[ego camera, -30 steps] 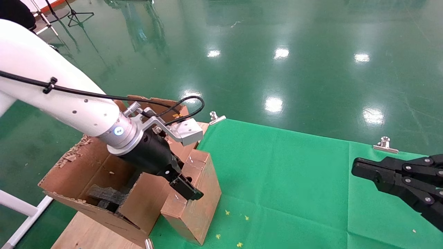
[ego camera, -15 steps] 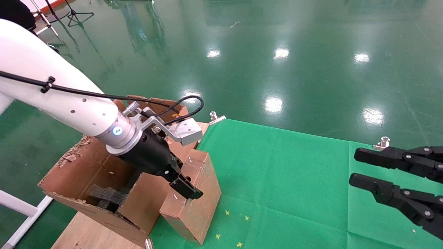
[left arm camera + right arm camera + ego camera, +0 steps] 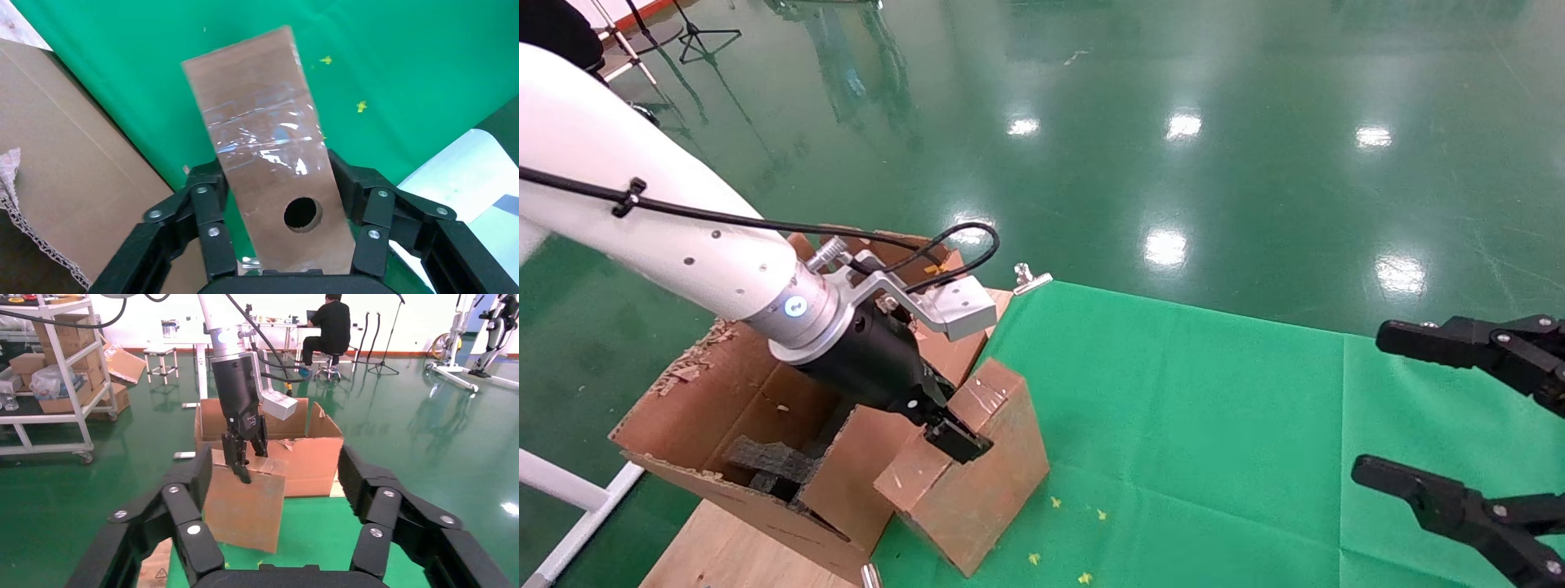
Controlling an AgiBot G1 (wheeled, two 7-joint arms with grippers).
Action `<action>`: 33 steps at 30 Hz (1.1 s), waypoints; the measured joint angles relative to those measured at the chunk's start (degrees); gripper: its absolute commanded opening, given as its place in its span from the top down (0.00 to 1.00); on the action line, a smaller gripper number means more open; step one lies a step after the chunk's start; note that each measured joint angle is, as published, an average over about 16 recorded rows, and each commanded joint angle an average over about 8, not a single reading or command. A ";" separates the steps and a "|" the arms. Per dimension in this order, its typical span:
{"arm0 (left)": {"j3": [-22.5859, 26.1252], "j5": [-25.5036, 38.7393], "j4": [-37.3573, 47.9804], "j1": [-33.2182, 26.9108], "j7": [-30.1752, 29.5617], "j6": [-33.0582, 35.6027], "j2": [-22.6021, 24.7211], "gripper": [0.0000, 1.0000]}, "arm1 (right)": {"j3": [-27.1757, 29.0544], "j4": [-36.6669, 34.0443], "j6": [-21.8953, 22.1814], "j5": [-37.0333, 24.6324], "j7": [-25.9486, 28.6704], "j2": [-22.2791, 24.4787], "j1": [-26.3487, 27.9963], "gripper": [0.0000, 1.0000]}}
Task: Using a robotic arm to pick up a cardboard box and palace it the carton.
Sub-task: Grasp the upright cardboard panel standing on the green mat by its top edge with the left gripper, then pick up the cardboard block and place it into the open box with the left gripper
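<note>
And the cardboard box [image 3: 977,474] turns! Half a second back it stood nearly square on the green cloth; now it has turned, and it still stands at the counter's [image 3: 1214,425] left edge. The left claw [image 3: 956,437] is closing across the box's narrow top face, fingers [image 3: 208,208] to either side. That reads as the grip closing, with the lift and the carry into the carton still to come. Meanwhile the right claw [image 3: 1442,416] has spread wide over the counter's right edge. The box is reddish-brown and closed, with clear tape across one face and a round hole near the grip.
</note>
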 measured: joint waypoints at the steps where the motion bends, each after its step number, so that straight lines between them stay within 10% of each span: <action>1: -0.10 -0.12 0.15 -0.18 0.18 0.01 -0.06 1.00 | 0.00 0.00 0.00 0.00 0.00 0.00 0.00 0.00; 18: -7.37 -3.49 11.55 -11.90 10.61 -1.11 -5.40 1.00 | 0.00 0.00 0.00 0.00 0.00 0.00 0.00 0.00; 33: -7.42 8.55 33.56 -23.54 24.58 -0.85 -8.78 1.00 | -0.01 0.00 0.00 0.01 0.00 0.00 0.00 0.00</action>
